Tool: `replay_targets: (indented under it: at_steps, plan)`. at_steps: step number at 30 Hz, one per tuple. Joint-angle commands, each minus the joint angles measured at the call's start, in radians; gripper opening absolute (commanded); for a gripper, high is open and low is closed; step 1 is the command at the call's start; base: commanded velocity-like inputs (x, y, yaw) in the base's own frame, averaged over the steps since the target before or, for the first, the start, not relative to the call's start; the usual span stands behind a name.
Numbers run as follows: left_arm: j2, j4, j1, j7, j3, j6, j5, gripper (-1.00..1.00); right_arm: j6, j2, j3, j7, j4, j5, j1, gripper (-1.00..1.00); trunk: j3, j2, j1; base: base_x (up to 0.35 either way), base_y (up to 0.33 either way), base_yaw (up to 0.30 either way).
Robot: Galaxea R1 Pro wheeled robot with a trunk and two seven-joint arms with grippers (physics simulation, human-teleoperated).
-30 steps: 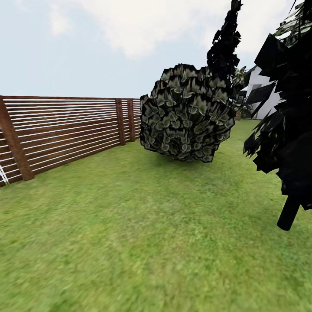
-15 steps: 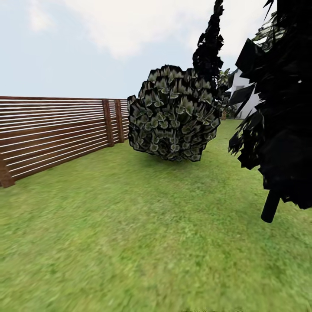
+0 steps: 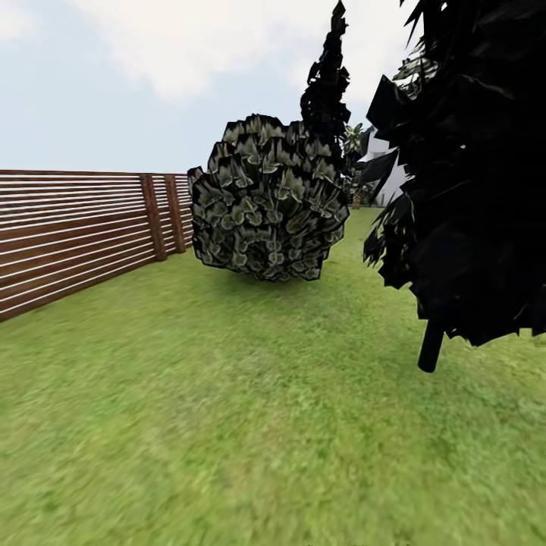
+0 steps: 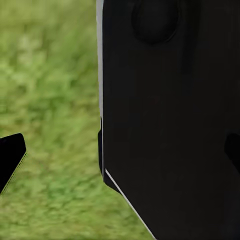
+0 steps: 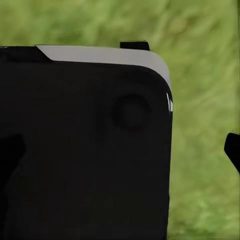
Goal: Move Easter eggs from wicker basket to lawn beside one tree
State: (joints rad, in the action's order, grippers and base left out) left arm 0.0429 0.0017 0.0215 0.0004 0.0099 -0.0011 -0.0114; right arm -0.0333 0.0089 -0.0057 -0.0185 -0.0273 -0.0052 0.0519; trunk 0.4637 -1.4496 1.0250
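The head view looks across the lawn (image 3: 227, 394), a flat stretch of mottled green grass that fills the lower half of the picture. A round bush (image 3: 265, 201) of dark, pale-flecked leaves sits on the grass in the middle distance. Just behind it rises a tall, narrow, near-black tree (image 3: 326, 83). To the left, a brown slatted wooden fence (image 3: 76, 227) runs back toward the bush, with upright posts near its far end. At the right, a large near-black tree (image 3: 470, 167) with a thin black trunk (image 3: 431, 345) stands close by and hides much of what lies behind it. Between its foliage and the bush a bit of the white house (image 3: 390, 178) shows, and a small palm (image 3: 353, 144) in front of it. The sky above is pale blue with cloud.

Both wrist views look down on blurred grass past a large black body of the robot (image 4: 170, 120) that blocks most of each picture. A dark fingertip shows at both the left and right edges of each, so both grippers' fingers are open.
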Motion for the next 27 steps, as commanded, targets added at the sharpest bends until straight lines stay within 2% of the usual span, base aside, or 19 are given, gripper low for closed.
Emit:
replay_targets:
  at_steps: [1,27]
  plan:
    - [0.000,0.000,0.000,0.000,0.001,0.000,-0.001,1.00,-0.003,0.000,0.000,-0.002,0.001,-0.001,0.001,1.00,0.001,0.000,0.000,0.000,0.000,-0.276]
    - [0.001,0.000,0.000,0.000,0.000,0.000,-0.001,1.00,-0.003,-0.004,-0.004,-0.003,0.002,-0.004,0.001,1.00,0.001,0.000,0.000,0.000,0.000,-0.277]
